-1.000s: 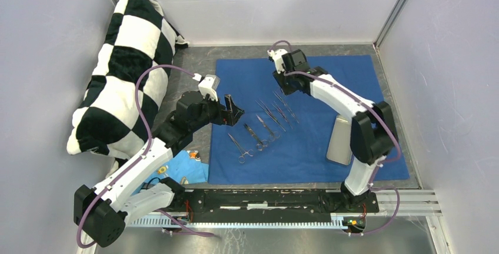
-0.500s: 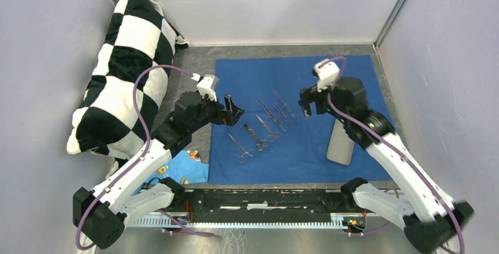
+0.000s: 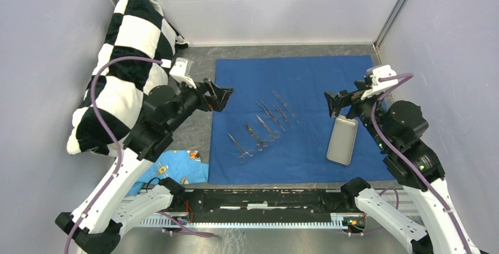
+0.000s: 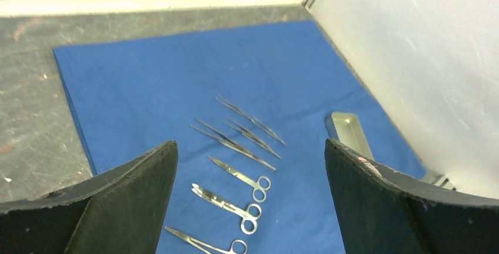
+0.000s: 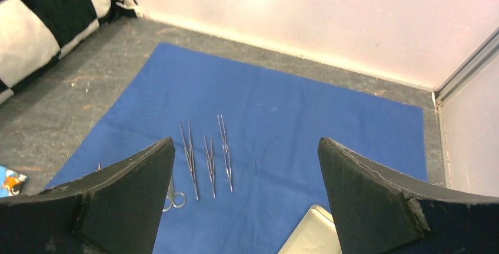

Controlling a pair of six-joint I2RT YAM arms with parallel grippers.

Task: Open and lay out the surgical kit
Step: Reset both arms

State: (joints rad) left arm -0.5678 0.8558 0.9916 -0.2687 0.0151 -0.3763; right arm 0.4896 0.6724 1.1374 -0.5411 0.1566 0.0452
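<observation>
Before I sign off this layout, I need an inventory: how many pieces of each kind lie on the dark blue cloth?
Ring-handled instruments: 3
Tweezers: 3
Steel tray: 1
Total: 7

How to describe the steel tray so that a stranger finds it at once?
Find the dark blue cloth spread flat in the middle of the scene. On its right part, apart from the row of thin instruments, lies the steel tray. It alone is a rectangular dish with a rim; its neighbours are slender.
</observation>
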